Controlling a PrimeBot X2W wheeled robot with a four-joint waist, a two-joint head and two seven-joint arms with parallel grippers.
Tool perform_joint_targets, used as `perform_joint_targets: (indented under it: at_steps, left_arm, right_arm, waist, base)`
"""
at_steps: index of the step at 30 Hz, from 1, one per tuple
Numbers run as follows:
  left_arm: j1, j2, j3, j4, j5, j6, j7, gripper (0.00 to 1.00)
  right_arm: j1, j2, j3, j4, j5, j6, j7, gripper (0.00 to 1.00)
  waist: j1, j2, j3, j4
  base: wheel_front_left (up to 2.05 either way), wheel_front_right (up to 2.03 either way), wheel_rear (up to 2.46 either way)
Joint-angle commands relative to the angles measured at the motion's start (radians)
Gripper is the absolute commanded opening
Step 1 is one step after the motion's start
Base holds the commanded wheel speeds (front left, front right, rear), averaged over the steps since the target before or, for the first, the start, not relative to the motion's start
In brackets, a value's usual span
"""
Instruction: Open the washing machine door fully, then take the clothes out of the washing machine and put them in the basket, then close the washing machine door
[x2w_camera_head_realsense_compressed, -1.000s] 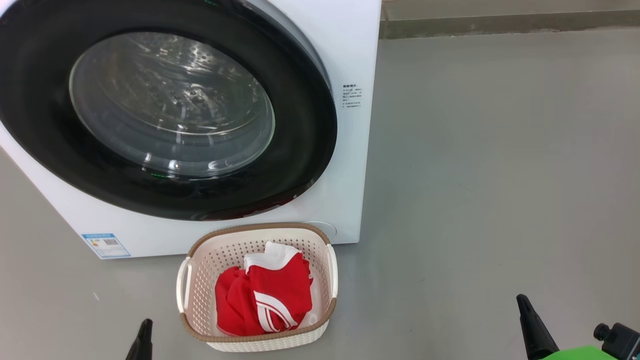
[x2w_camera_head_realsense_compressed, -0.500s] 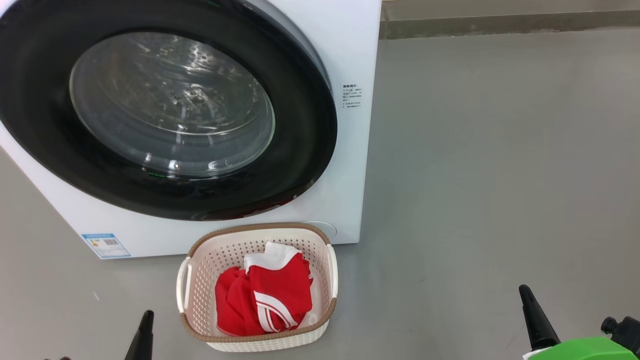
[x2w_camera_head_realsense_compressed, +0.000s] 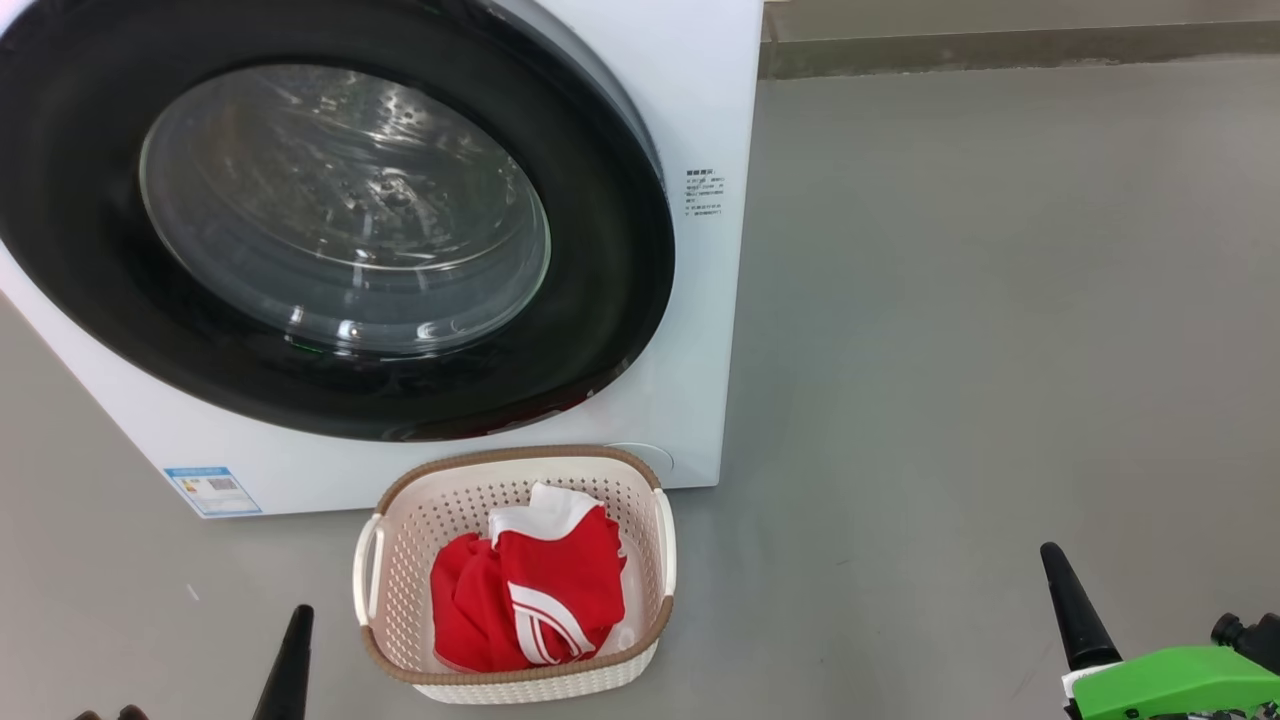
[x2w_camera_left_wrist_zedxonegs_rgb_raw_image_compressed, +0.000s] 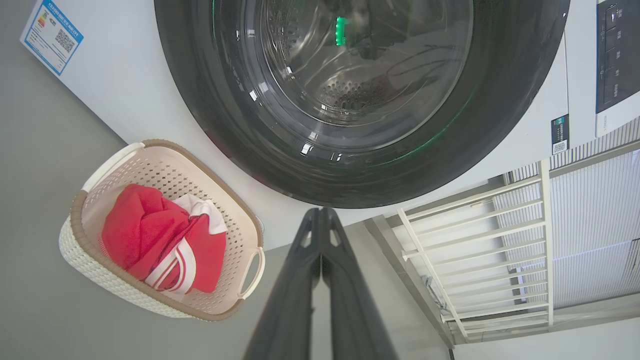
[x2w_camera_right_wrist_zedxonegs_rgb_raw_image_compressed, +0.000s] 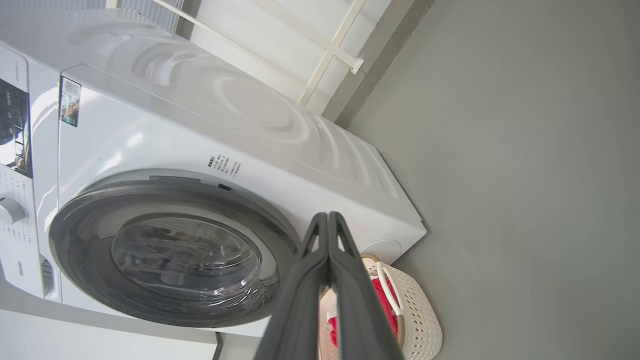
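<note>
The clothes (x2w_camera_head_realsense_compressed: 530, 590), a red jersey with white stripes and a white part, lie bunched in the basket (x2w_camera_head_realsense_compressed: 530, 688). The basket stands on the grey floor (x2w_camera_head_realsense_compressed: 950, 350) just in front of the washing machine (x2w_camera_head_realsense_compressed: 700, 100), near its lower right corner. The washing machine door (x2w_camera_head_realsense_compressed: 600, 300) sits shut against the white front, and the steel drum (x2w_camera_left_wrist_zedxonegs_rgb_raw_image_compressed: 350, 95) shows through its glass. A blue label (x2w_camera_head_realsense_compressed: 212, 490) marks the machine's lower left corner. The left tool (x2w_camera_head_realsense_compressed: 299, 615) hangs on the near side, just left of the basket and apart from it, with its two dark fingers clenched together, grasping nothing. The right tool (x2w_camera_head_realsense_compressed: 1050, 555) hangs well to the right of the basket over the floor, likewise clenched and grasping nothing, with a green part (x2w_camera_head_realsense_compressed: 1160, 680) at its base.
</note>
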Motion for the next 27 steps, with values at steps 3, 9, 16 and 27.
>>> perform_joint_targets:
  at_steps: [3, 9, 16, 27]
  left_arm:
    - [-0.050, 0.006, 0.033, -0.020, -0.056, -0.005, 0.016, 0.00]
    - [-0.062, 0.000, 0.038, -0.020, -0.115, -0.005, 0.033, 0.00]
    - [-0.075, -0.007, 0.043, -0.019, -0.184, -0.006, 0.053, 0.00]
    - [-0.095, -0.019, 0.052, -0.018, -0.293, -0.006, 0.085, 0.00]
  right_arm:
    - [-0.059, -0.019, 0.007, -0.032, 0.057, 0.000, 0.016, 0.00]
    - [-0.073, -0.020, 0.004, -0.035, 0.119, 0.000, 0.034, 0.00]
    - [-0.089, -0.021, 0.000, -0.039, 0.191, 0.000, 0.054, 0.00]
    - [-0.115, -0.023, -0.007, -0.044, 0.305, -0.001, 0.087, 0.00]
  waist:
    - [0.0000, 0.0000, 0.000, 0.000]
    - [0.0000, 0.0000, 0.000, 0.000]
    - [0.0000, 0.0000, -0.001, 0.000]
    - [0.0000, 0.0000, -0.001, 0.001]
  base:
    - [0.00, 0.00, 0.00]
    - [0.00, 0.00, 0.00]
    - [0.00, 0.00, 0.00]
    - [0.00, 0.00, 0.00]
